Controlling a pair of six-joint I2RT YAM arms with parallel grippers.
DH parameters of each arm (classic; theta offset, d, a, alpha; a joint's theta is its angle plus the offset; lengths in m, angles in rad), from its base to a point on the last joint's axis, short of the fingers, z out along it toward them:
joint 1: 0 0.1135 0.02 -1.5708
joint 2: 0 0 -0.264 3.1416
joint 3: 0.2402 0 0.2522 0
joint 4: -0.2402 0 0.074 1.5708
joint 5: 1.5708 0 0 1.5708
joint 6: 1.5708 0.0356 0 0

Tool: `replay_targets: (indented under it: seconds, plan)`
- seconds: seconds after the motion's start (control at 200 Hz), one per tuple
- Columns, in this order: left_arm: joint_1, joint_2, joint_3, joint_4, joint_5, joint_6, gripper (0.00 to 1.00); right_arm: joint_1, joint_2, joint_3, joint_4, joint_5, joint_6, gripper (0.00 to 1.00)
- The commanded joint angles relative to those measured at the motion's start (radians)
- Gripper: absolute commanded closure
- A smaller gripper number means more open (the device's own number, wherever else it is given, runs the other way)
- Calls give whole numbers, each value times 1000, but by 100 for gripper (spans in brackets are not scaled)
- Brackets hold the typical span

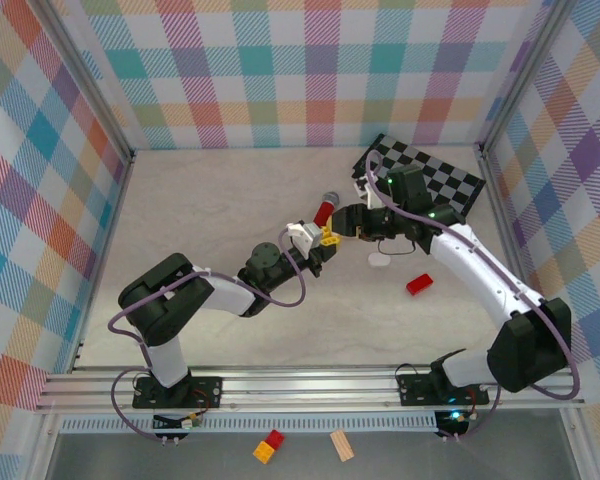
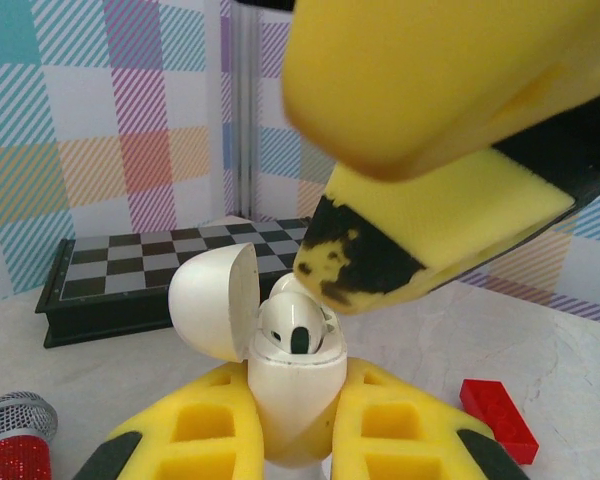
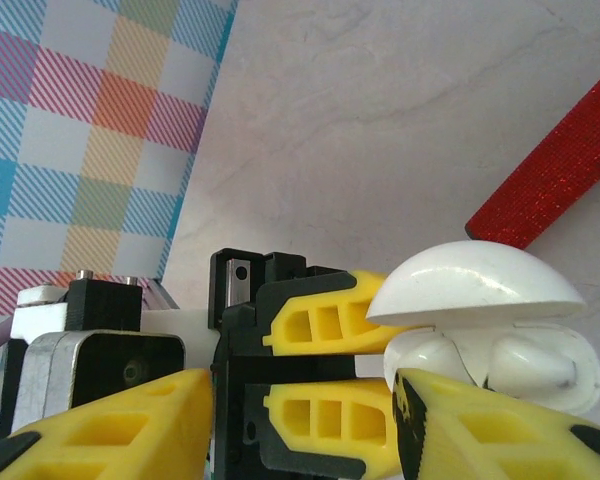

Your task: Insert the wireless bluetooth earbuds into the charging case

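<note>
Left wrist: left gripper [image 2: 298, 425] clamps charging case [image 2: 280, 365]; right gripper [image 2: 318, 180] hangs open above.

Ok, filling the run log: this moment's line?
left gripper: shut on charging case | lid: open | earbud: in case | right gripper: open, fingertip at earbud

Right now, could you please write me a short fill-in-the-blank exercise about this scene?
1. The left gripper holds the white charging case with its lid ___.
2. Inside the case sits a white ___.
3. The brick on the table is ___.
4. The black chess box has a ___ top.
Missing words: open, earbud, red, checkered.
</note>
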Motion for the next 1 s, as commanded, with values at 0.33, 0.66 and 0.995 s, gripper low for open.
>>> replay_targets:
  seconds: [0.33,0.66,0.995]
  plan:
    - [12,2,-9,58,82,55,100,-5,-62,53,-74,208,-84,44]
    - [45,-23,-7,58,253,-3,100,-7,129,220,-223,35,-230,42]
    - [93,-32,-7,58,240,-46,100,-7,147,229,-290,-55,-309,45]
